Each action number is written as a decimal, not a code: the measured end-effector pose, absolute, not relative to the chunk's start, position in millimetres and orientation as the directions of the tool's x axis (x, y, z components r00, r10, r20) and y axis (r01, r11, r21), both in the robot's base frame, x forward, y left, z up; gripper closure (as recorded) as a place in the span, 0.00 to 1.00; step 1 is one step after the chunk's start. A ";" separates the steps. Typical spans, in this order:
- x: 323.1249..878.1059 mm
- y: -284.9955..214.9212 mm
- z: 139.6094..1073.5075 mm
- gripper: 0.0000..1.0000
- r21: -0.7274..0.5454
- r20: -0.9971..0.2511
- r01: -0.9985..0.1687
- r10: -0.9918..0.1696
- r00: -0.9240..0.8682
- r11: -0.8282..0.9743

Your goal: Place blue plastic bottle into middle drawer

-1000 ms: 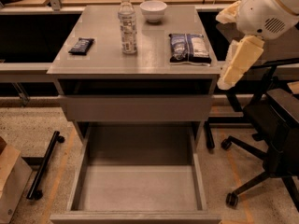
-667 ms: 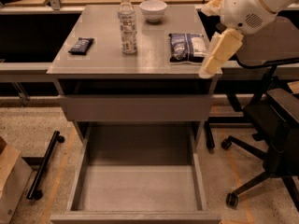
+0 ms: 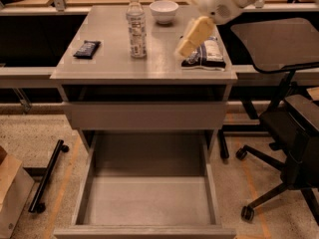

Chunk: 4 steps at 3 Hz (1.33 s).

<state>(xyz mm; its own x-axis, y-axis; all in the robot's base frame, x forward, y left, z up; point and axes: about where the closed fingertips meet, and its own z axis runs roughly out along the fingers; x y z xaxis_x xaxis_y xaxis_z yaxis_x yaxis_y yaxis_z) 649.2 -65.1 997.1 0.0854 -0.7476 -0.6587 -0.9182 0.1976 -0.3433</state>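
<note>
The small clear plastic water bottle with a white cap and pale bluish label (image 3: 136,26) is seen standing upright on the flat grey tabletop (image 3: 109,66), toward the front and a little left of centre. A round white bowl (image 3: 164,10) is set just behind it to the right, near the far edge. 2 packets are laid flat on the top: a small dark wrapper (image 3: 87,49) at the left and a blue-and-white crinkled snack bag (image 3: 209,54) at the right.

The cream-coloured gripper (image 3: 187,46) is carried in from the upper right on the 1 white arm. It is tilted down to the left and is placed between the bottle and the snack bag. It seems to be held above the tabletop, though its height is hard to judge. Whether it is open or closed cannot be told from this angle. The bottle is not gripped and stands apart from the gripper.

Below, a plain grey upper drawer front (image 3: 144,114) is shown shut. Under it the wide, deep grey metal drawer (image 3: 213,193) is pulled out toward the camera, with its flat floor and tall side walls in full view. A black office chair (image 3: 294,143) is parked at the right.
</note>
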 end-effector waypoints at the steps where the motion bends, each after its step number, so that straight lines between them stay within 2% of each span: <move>1: 652.6 -61.5 997.9 0.00 -0.345 -0.662 -0.918 -0.744 0.091 0.195; 3: 666.2 -46.2 985.4 0.00 -0.336 -0.713 -0.906 -0.698 0.066 0.257; 4: 698.2 -27.9 982.9 0.00 -0.363 -0.727 -0.888 -0.682 0.079 0.284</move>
